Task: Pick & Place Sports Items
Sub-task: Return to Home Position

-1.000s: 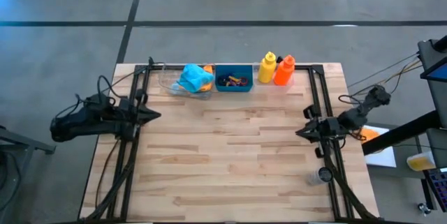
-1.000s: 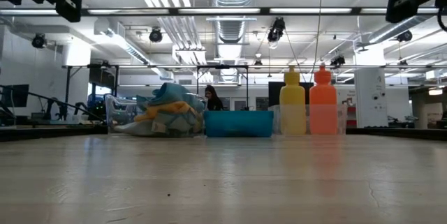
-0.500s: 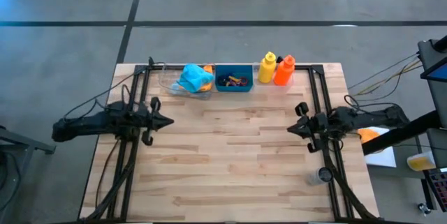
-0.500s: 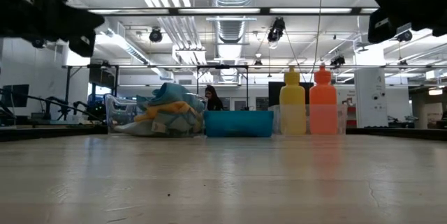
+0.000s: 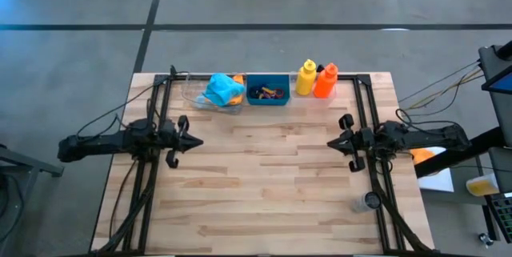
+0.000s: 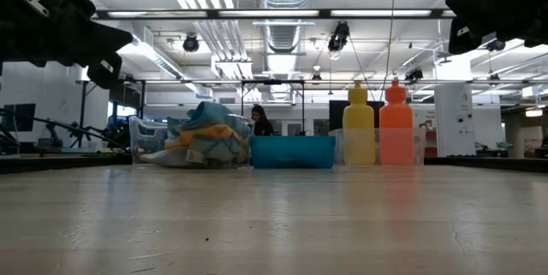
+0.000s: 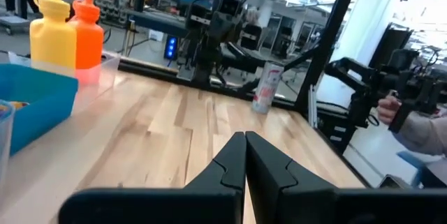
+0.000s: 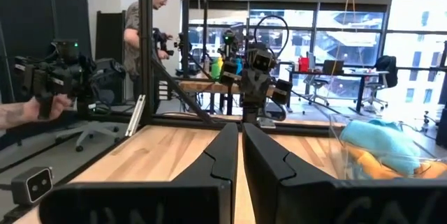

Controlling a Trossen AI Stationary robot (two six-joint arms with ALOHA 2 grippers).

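The sports items stand along the table's far edge. Teal and orange cloths (image 5: 222, 90) lie heaped in a clear tray; they also show in the right wrist view (image 8: 380, 142). Small rings (image 5: 268, 93) lie in the teal bin (image 5: 268, 101). A yellow bottle (image 5: 306, 78) and an orange-red bottle (image 5: 325, 81) stand upright side by side. My left gripper (image 5: 194, 141) is shut and empty above the table's left part, its fingers (image 7: 244, 144) pointing toward the right. My right gripper (image 5: 330, 142) is shut and empty above the right part, pointing left.
Black frame rails (image 5: 152, 129) run along both sides of the table. A small can (image 5: 370, 202) stands at the near right. The wooden table top (image 5: 264, 177) lies between the grippers. People stand beyond the table (image 8: 150, 15).
Both arms have swung out from the table's side edges toward its middle, the left gripper going right and the right gripper going left. Both have come lower in the low view. The items at the far edge have not moved.
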